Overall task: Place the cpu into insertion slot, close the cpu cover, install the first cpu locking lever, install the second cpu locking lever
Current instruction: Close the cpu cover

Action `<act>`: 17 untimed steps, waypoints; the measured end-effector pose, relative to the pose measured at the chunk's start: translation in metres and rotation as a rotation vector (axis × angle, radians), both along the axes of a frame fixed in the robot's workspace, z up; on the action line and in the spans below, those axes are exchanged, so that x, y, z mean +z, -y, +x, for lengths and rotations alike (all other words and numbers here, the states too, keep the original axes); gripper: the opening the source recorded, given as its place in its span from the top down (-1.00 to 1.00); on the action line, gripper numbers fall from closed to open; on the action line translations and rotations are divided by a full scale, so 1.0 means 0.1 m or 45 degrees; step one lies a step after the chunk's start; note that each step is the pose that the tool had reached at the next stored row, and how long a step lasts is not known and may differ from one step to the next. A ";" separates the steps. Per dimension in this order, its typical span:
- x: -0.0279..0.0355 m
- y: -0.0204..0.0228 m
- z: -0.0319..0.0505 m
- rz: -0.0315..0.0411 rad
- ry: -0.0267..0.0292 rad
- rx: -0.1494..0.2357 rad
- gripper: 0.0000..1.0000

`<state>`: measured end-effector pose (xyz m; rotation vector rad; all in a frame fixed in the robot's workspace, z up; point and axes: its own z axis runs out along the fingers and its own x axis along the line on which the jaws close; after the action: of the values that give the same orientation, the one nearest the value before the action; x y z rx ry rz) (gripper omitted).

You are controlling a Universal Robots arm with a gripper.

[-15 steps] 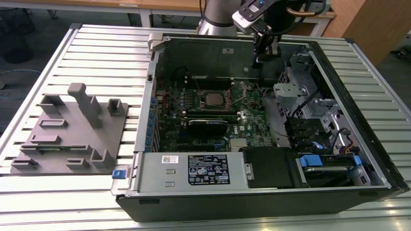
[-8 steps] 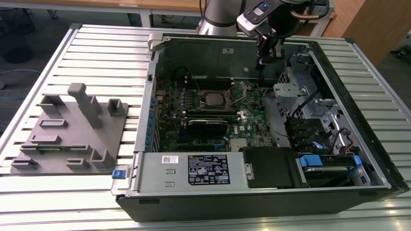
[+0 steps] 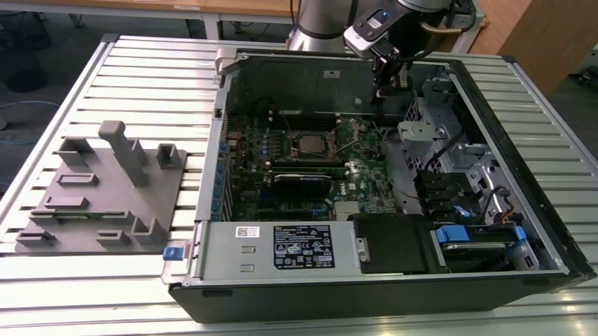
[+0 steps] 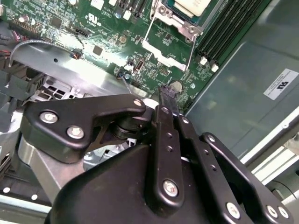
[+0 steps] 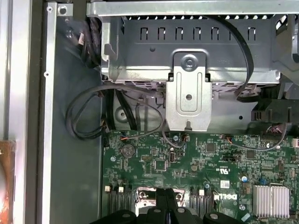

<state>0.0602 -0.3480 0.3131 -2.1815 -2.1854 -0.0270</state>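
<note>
"Where were the fingers (image 4: 163, 135)?"

"Together, gripping nothing I could see. The gripper (image 4: 167, 99) hung well above the green board (image 4: 93, 28)."

"And the cpu (image 4: 192, 4)?"

"Beyond the tip, seated in the insertion slot (image 3: 291, 143). I feared that a descent slightly off line would snag a thin locking lever (image 4: 191, 50) or scrape board parts."

"Any writing?"

"White labels on the case wall (image 4: 280, 83) and, farther off, the power supply (image 3: 301, 246). I left the print unread."
</note>
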 end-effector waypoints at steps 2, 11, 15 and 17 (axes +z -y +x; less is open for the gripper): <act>-0.037 0.000 0.000 -0.0002 0.0000 0.000 0.79; -0.144 0.000 0.000 -0.0004 -0.0001 0.000 0.79; -0.162 0.000 0.008 0.0001 -0.0001 0.000 0.79; -0.181 0.000 0.023 -0.0001 0.0000 0.000 0.79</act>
<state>0.0625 -0.3480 0.2950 -2.1816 -2.1854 -0.0269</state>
